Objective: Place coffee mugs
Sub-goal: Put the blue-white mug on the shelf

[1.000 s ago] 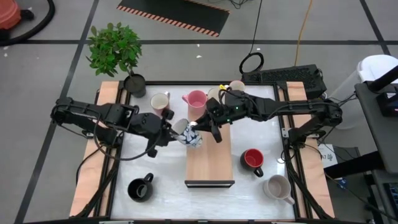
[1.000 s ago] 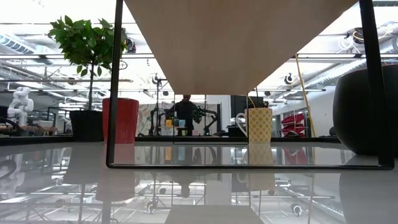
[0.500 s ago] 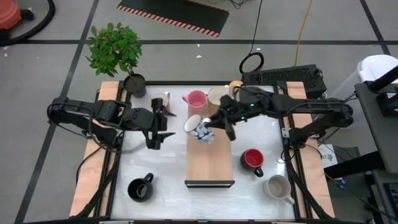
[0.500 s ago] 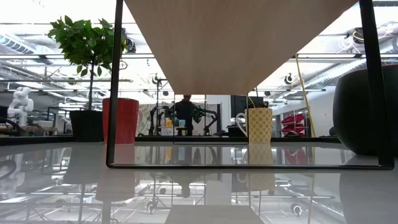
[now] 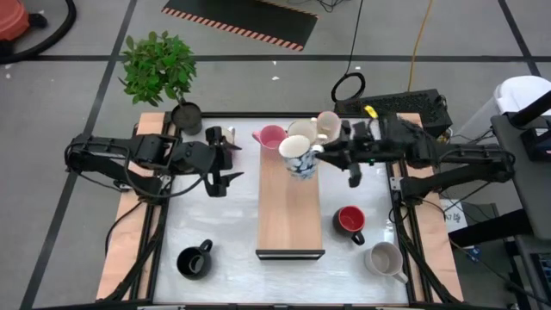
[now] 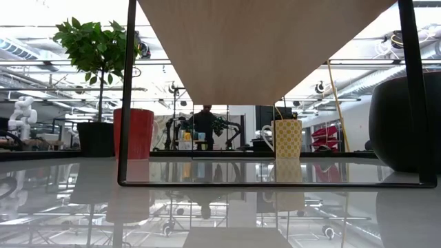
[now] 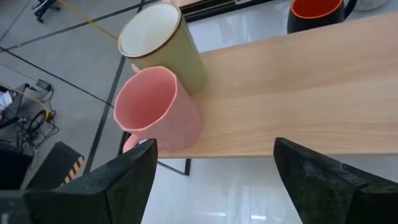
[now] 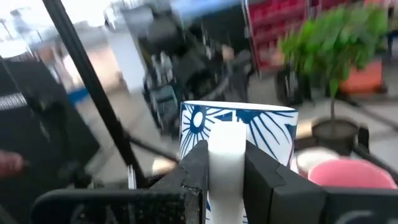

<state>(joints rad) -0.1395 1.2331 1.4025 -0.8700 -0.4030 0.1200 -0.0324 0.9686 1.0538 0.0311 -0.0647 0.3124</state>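
Note:
A white mug with a blue leaf pattern (image 5: 295,158) is over the far end of the wooden shelf board (image 5: 290,215), with my right gripper (image 5: 318,152) shut on it. A pink mug (image 5: 271,137) and two cream mugs (image 5: 303,129) (image 5: 328,123) stand by the board's far end. My left gripper (image 5: 227,164) is open to the left of the board, beside another cream mug (image 5: 221,138), touching nothing. In the left wrist view the pink mug (image 7: 158,115) and a cream mug (image 7: 161,43) stand on the board. My right gripper pinches the patterned mug's white handle (image 8: 227,152) between its two fingers. The fingers come about level from the table's right side. The mug (image 8: 239,134) is tilted in the hold over the board's far end. I cannot tell whether its base touches the board.
A red mug (image 5: 349,220) and a grey mug (image 5: 384,258) stand at the near right, a black mug (image 5: 194,261) at the near left. A potted plant (image 5: 185,114) stands at the far left corner. The tabletop between board and left frame holds the black mug and a cream mug.
My left gripper has opened, let go of the patterned mug and drawn back toward the table's left and far edge. My right gripper has carried the mug from the board's left side toward the far right, over the board's far end.

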